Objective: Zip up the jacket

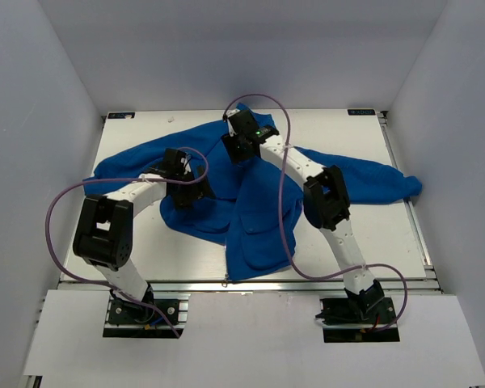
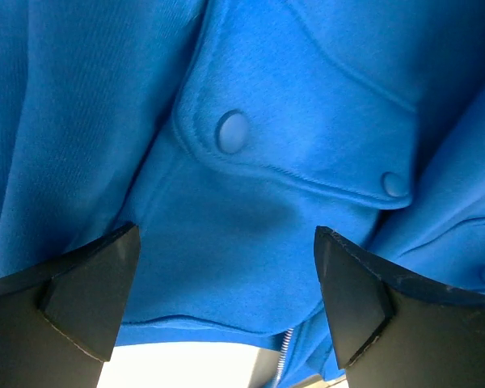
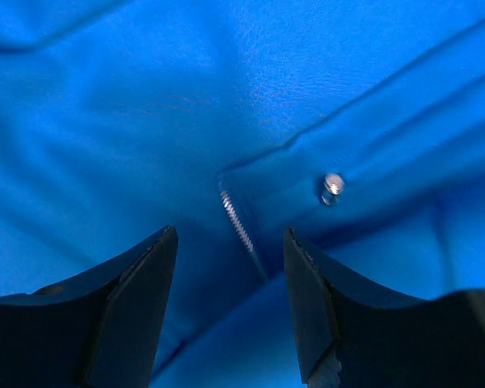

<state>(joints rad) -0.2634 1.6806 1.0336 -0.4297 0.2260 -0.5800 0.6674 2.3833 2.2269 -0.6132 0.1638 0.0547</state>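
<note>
Jacket: the royal-blue fleece jacket (image 1: 259, 218) lies rumpled on the table (image 1: 372, 242), sleeves thrown out to either side and the front panels bunched toward the near edge.
Zipper: I see a short run of light zipper teeth (image 3: 237, 220) in the right wrist view and another bit of teeth (image 2: 284, 346) at the bottom of the left wrist view. How far it is closed I cannot tell.
Left pincer: the left pincer (image 2: 226, 267) is spread wide with nothing in it, hovering over a pocket flap (image 2: 307, 121) with a round snap (image 2: 233, 132).
Left arm pose: it rises from its base, then the forearm reaches across to the jacket's lower front, wrist tipped down.
Why there: I judge it is placed to anchor the lower fabric, so the zipper line can be drawn taut.
Right pincer: the right pincer (image 3: 230, 238) is also parted and holds nothing, with the teeth running between its fingers (image 3: 129, 307).
Right arm pose: it is stretched well forward, elbow raised, wrist bent down over the jacket's upper middle.
Metal bit: a small shiny piece (image 3: 333, 185) sits just beside the teeth; whether it is the pull or a snap I cannot say.
Stage: I judge this as lining up, with no grasp made.
Risk: soft folds may hide the slider.
</note>
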